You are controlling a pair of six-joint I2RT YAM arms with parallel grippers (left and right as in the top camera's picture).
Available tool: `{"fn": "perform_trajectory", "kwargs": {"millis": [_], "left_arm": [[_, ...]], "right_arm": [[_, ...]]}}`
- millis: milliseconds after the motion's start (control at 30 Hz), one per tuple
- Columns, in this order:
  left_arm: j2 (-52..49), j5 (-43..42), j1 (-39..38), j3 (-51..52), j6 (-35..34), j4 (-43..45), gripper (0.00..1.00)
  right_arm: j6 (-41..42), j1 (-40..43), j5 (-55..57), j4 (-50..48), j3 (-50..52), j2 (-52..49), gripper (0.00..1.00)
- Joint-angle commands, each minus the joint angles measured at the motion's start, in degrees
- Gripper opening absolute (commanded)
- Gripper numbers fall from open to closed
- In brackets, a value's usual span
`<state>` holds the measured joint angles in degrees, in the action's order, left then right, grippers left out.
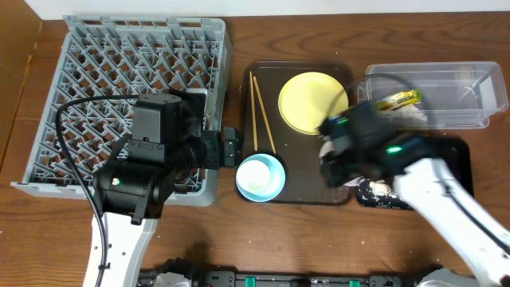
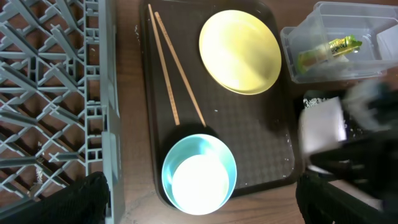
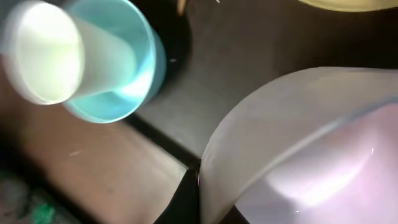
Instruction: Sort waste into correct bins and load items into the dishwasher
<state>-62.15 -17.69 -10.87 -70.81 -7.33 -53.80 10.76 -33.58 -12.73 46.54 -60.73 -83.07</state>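
Note:
The light-blue bowl stands at the front left corner of the brown tray, with a round white thing nested in it. The yellow plate and two chopsticks lie further back. My left gripper is open and empty, its fingers held high above the table. My right gripper is shut on the rim of a white bowl, held over the tray's right side. The yellow-green wrapper lies in the clear tub. Scattered white grains lie in the black tray.
The grey dish rack fills the left side, under my left arm. The dark brown serving tray sits between the rack and the bins. The right arm covers part of the black tray.

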Motion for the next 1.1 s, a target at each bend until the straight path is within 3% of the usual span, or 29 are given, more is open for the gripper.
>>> {"fn": "perform_trajectory", "kwargs": {"millis": [0, 133, 267, 333, 400, 567, 800, 1067], "left_arm": [[0.09, -0.28, 0.2, -1.05, -0.09, -0.17, 0.97], [0.09, -0.28, 0.2, -1.05, -0.09, -0.17, 0.96], [0.09, -0.28, 0.2, -1.05, -0.09, -0.17, 0.96], [0.09, -0.28, 0.2, -1.05, -0.09, -0.17, 0.96], [0.09, -0.31, 0.2, -1.05, -0.11, -0.09, 0.97], [0.09, -0.35, 0.2, -1.05, -0.5, -0.13, 0.96], [-0.31, -1.38, -0.42, -1.05, -1.64, 0.26, 0.96], [-8.96, 2.73, -12.41, -0.09, -1.75, -1.09, 0.98]], "right_arm": [[6.6, -5.73, 13.97, -2.62, 0.74, -5.92, 0.01], [6.58, -8.22, 13.57, -5.66, 0.74, -10.82, 0.01], [6.6, -8.46, 13.38, -6.1, 0.72, -12.55, 0.28], [6.6, -7.98, 11.63, -6.05, 0.35, -11.82, 0.32], [6.6, -6.38, 6.91, -6.16, -1.22, -9.66, 0.44], [6.6, -0.85, 0.02, -5.77, -4.74, -4.79, 0.61], [6.6, 12.33, -10.88, -5.6, -6.78, 1.66, 0.69], [6.58, 20.04, -15.26, -5.09, -6.75, 2.6, 0.7]]}}
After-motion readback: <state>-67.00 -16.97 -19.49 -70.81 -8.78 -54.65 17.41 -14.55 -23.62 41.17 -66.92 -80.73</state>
